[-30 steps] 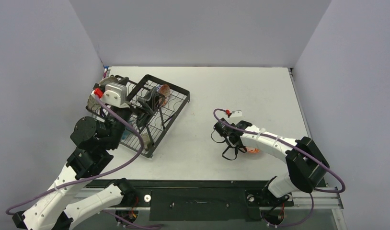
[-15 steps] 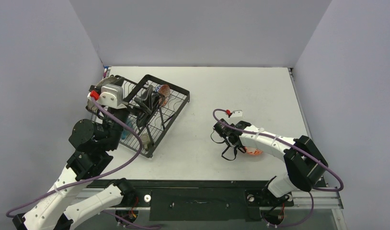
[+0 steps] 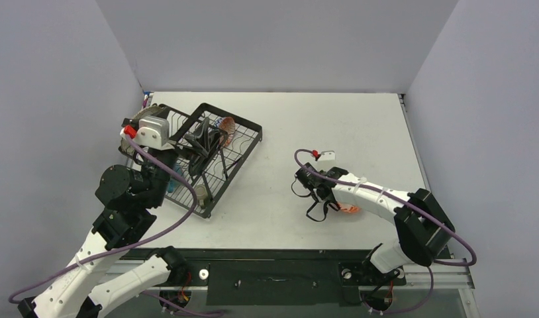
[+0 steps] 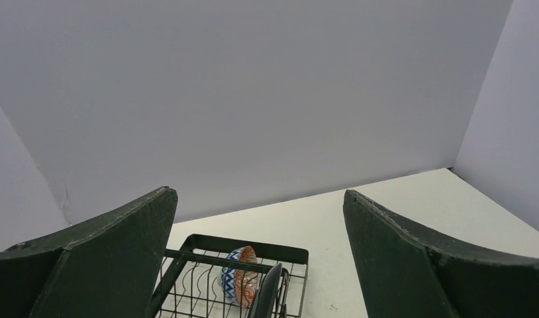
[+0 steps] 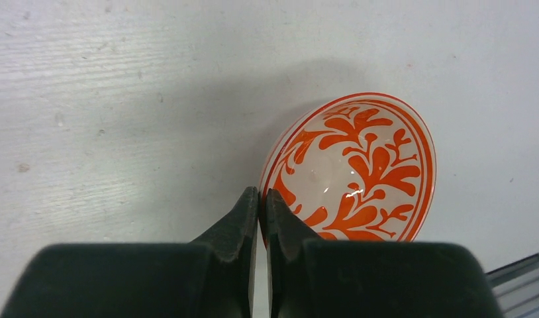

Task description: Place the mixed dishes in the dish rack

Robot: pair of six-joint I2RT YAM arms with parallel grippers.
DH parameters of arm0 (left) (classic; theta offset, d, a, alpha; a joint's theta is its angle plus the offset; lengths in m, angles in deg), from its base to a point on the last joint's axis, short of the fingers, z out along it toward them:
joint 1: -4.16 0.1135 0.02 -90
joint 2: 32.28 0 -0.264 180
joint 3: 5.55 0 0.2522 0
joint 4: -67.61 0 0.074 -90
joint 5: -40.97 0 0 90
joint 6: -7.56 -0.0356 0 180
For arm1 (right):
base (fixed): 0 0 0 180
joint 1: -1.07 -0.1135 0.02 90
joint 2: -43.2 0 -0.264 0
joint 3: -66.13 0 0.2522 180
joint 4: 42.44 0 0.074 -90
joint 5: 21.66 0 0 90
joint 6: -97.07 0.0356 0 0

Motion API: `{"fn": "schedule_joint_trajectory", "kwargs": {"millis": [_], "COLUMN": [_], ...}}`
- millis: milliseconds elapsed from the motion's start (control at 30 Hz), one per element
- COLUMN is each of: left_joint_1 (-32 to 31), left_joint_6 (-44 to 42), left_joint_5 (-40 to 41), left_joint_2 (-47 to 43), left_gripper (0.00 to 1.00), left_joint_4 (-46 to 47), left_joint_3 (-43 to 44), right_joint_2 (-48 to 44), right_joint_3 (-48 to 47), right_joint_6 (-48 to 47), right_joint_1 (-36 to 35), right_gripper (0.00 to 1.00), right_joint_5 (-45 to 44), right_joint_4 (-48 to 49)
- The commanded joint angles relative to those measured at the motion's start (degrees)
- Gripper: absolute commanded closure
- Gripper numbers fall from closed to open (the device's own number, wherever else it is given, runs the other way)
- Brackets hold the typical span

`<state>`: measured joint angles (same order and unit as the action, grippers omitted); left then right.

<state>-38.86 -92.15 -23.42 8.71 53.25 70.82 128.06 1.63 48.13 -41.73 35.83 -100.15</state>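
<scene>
Red-orange-and-white patterned bowl point(image 5: 359, 165) sits tipped on the white table point(image 3: 320, 119), right of centre and well apart from the dish rack point(image 3: 234, 171); right gripper point(image 5: 261, 195) is pinching its rim, fingers nearly together. Second patterned bowl point(image 4: 239, 278) stands on edge in the rack beside the glossy black plate point(image 4: 270, 295). Left gripper point(image 4: 257, 193) hangs above the rack, spread wide, holding nothing.

Open table point(image 3: 320, 119) between dish rack point(image 3: 247, 140) and right hand point(image 5: 261, 195), left wall point(image 3: 88, 99) just beside rack
</scene>
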Motion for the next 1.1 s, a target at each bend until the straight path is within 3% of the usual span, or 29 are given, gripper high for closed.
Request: {"fn": "schedule_joint_trajectory", "kwargs": {"millis": [0,233,433,667,700,833,900,1067], "left_joint_1": [0.83,2.0,3.35,4.22,4.24,4.99,5.51,6.11], "left_joint_6": [0.25,0.79,2.28,2.42,2.42,2.75,2.89,3.03], "left_joint_5": [-0.26,-0.83,-2.25,-2.4,-2.4,-2.84,-3.08,-3.47], "left_joint_2": [-0.54,-1.25,-1.51,-1.29,-1.21,-1.13,-1.02,-0.65], "left_gripper": [0.04,0.03,0.03,0.04,0.03,0.04,0.04,0.04], "left_joint_4": [2.4,2.44,2.72,2.83,2.85,3.15,3.15,3.47], "left_joint_3": [0.08,-0.28,-0.4,-0.68,-0.7,-0.96,-1.07,-1.33], "right_joint_2": [-6.1,-15.81,-18.19,-2.8,-0.72,12.83,21.74,31.03], "right_joint_3": [-3.27,-2.42,2.14,-1.4,-2.2,-8.11,-11.7,-22.25], "right_joint_6": [-1.69,-0.54,6.64,25.7,27.96,41.06,46.68,50.3], "right_joint_1": [0.26,3.52,7.51,10.93,10.96,10.98,10.67,9.2], "right_gripper": [1.0,1.0,1.0,1.0,1.0,1.0,1.0,1.0], "right_joint_5": [0.31,10.36,25.34,43.09,43.82,43.85,41.71,37.28], "right_joint_4": [6.44,18.94,45.35,84.18,93.6,115.26,123.77,127.81]}}
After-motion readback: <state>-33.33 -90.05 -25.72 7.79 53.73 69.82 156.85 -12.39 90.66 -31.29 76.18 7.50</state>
